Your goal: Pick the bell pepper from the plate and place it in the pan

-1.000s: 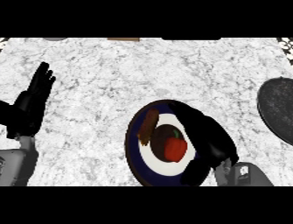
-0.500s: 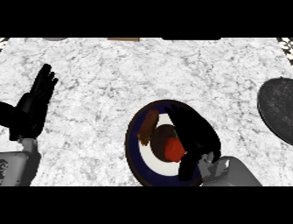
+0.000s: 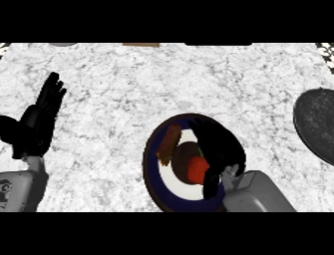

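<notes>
Robot hand on the right [image 3: 217, 149] lies over the plate [image 3: 157, 172], fingers still stretched out over the bell pepper [image 3: 197, 170], which shows as a red patch on the plate's white middle, partly hidden under the black fingers. The fingers have not yet closed round it. The pepper has not left the plate.

By my judgement the pepper will handle as a light, hollow thing with a smooth, somewhat slippery skin, stiff enough to keep its shape but rounded, so it may roll out of a shallow hold. The best place to take it is across its widest part, fingers on one flank and thumb on the other, not at the stalk end.

A brown strip [image 3: 170, 144] lies on the plate just beside the pepper, toward the plate's left rim. The pan [image 3: 330, 128], dark and round, sits well apart from the plate, to its right and farther up the tabletop [image 3: 162, 84], cut by the view's edge. The other robot hand, the left one [image 3: 31, 125], rests with fingers spread and upright, well to the left of the plate.

Against half a second ago, the right hand has moved farther in over the plate and now covers more of the pepper; plate, pan and left hand stand as they did.
</notes>
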